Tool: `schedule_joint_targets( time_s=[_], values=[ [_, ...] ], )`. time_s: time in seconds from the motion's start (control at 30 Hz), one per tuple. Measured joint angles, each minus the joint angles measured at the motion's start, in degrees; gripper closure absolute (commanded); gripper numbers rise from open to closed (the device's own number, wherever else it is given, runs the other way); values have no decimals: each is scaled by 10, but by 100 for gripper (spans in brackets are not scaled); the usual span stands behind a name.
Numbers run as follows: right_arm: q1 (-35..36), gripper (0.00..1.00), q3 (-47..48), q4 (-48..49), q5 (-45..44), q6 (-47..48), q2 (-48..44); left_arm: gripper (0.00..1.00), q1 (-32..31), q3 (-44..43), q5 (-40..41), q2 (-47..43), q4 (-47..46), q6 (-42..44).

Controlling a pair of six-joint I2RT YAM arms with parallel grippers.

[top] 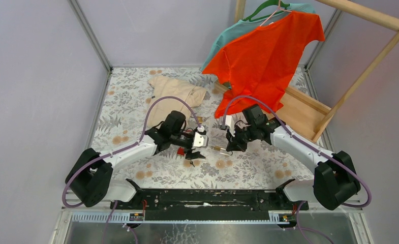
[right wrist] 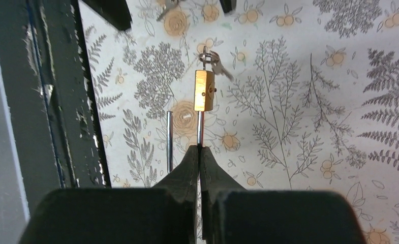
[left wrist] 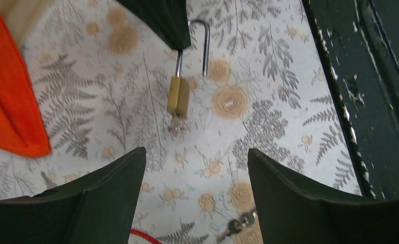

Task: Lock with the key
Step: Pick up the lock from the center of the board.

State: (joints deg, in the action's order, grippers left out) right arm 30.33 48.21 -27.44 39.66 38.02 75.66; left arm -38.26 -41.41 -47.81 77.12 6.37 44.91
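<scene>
My right gripper [right wrist: 200, 148] is shut on the shackle of a small brass padlock [right wrist: 204, 90] and holds it above the table. The shackle [right wrist: 170, 140] stands open, its free leg out of the body. A key [right wrist: 211, 58] sits in the padlock's keyhole with a second key hanging on its ring. The padlock also shows in the left wrist view [left wrist: 178, 95] and in the top view [top: 220, 149]. My left gripper [left wrist: 196, 157] is open and empty, a short way left of the padlock [top: 200, 141]. Another pair of keys [left wrist: 235, 226] lies on the cloth below it.
A red item [top: 180, 151] lies under my left gripper. A beige garment [top: 176, 92] lies at the back. An orange shirt [top: 266, 55] and a teal one hang on a wooden rack [top: 309, 109] at the back right. A black rail [top: 207, 197] runs along the near edge.
</scene>
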Motion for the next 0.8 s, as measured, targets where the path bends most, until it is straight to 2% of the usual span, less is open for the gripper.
schedule_joint_targets(
  time_s=[0.2, 0.53, 0.67, 0.8],
  values=[
    [0, 100, 15, 8, 25, -30, 0, 27, -24, 0, 0, 16, -82, -42],
    [0, 100, 15, 12, 36, -50, -16, 41, -47, -7, 3, 74, -122, -71],
    [0, 100, 14, 13, 41, -52, -24, 51, -50, -17, 3, 87, -135, -84],
    [0, 100, 10, 17, 45, -53, -26, 67, -53, -30, 4, 96, -139, -96]
  ],
)
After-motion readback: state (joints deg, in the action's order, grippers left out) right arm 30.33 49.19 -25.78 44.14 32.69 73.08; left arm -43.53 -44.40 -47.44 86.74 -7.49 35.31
